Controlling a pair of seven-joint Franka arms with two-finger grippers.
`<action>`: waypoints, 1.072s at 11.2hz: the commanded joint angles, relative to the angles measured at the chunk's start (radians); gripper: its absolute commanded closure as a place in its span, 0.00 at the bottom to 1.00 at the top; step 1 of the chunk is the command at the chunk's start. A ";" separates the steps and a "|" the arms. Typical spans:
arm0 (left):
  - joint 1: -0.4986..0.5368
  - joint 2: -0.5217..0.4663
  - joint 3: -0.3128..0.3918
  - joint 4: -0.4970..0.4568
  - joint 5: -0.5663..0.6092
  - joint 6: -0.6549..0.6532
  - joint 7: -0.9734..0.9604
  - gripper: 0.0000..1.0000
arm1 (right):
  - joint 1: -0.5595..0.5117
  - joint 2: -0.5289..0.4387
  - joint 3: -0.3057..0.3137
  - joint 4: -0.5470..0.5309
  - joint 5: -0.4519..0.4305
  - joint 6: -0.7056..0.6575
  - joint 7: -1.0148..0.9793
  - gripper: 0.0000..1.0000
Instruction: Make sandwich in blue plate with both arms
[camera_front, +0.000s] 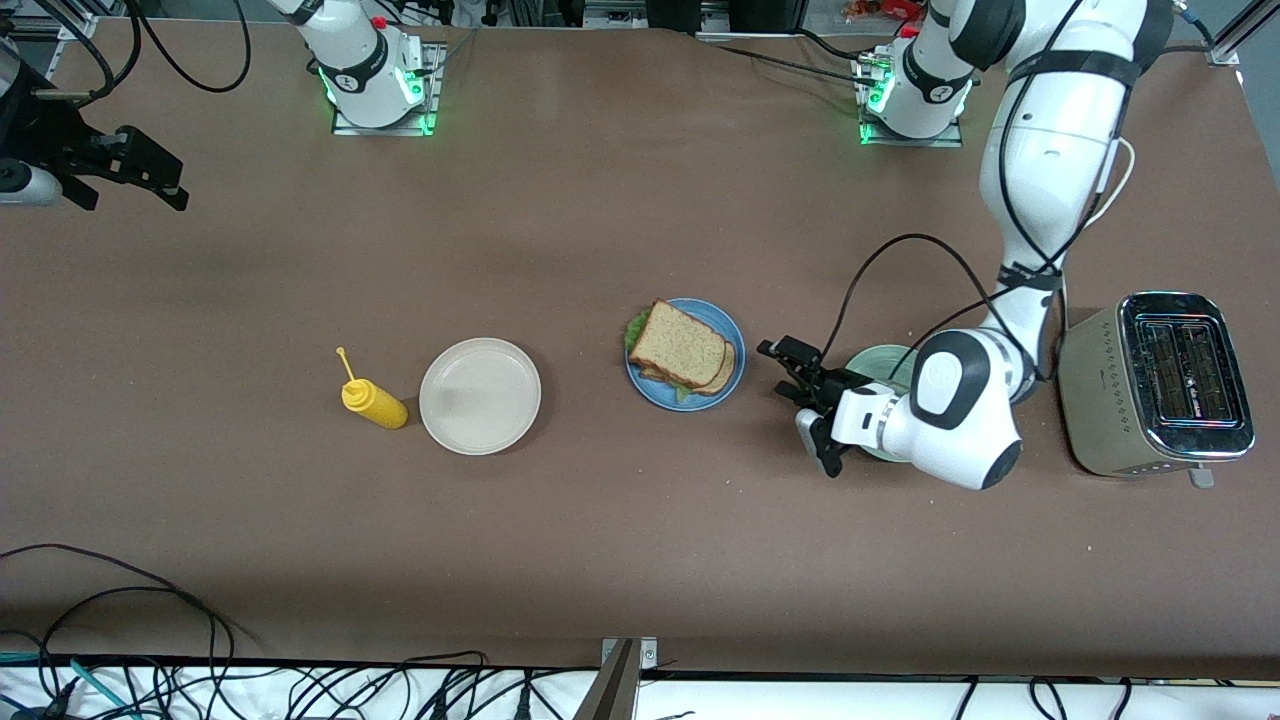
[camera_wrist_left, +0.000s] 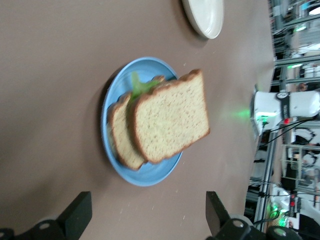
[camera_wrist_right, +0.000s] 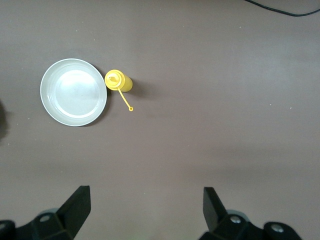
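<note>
- I see the sandwich (camera_front: 683, 350) sitting on the blue plate (camera_front: 730, 330), mid-table. Top bread slice (camera_wrist_left: 171, 116) is skewed off the lower slice (camera_wrist_left: 121, 134), overhanging the plate rim on one side.
- Lettuce (camera_front: 636, 327) pokes out at the edge of the stack toward the right arm's end of the table (in the left wrist view it shows as a green ruffle between the slices).
- Left gripper (camera_front: 784, 370) is low over the table just beside the blue plate, on the side toward the left arm's end. Fingers (camera_wrist_left: 77, 213) are spread, nothing between them. It points at the sandwich but is apart from plate and bread.
- Left arm's wrist and forearm are over the mint-green plate (camera_front: 880, 362), which is mostly covered; only part of its rim shows.
- Toaster (camera_front: 1155, 396) stands at the left arm's end of the table, near that plate, slots up.
- Right gripper (camera_front: 150, 170) is parked high over the right arm's end of the table, well apart from everything. Its fingers (camera_wrist_right: 76, 206) are apart and empty; this arm is waiting.
- Beige-white plate (camera_front: 480, 395) lies between the blue plate and the right arm's end, empty as far as I can see.
- Yellow squeeze bottle (camera_front: 374, 400) stands upright just beside the beige-white plate, its thin nozzle (camera_front: 346, 362) pointing away from the front camera.
- Brown table (camera_front: 600, 200) carries all of it.
</note>
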 joint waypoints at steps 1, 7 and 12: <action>0.021 -0.148 0.000 -0.026 0.197 -0.065 -0.172 0.00 | -0.001 0.004 -0.002 0.023 0.015 -0.023 0.000 0.00; -0.011 -0.569 -0.004 -0.155 0.621 -0.068 -0.629 0.00 | -0.002 0.004 -0.005 0.023 0.013 -0.028 -0.005 0.00; 0.069 -0.852 -0.007 -0.395 0.698 0.079 -0.734 0.00 | -0.002 0.006 -0.005 0.023 0.013 -0.028 -0.007 0.00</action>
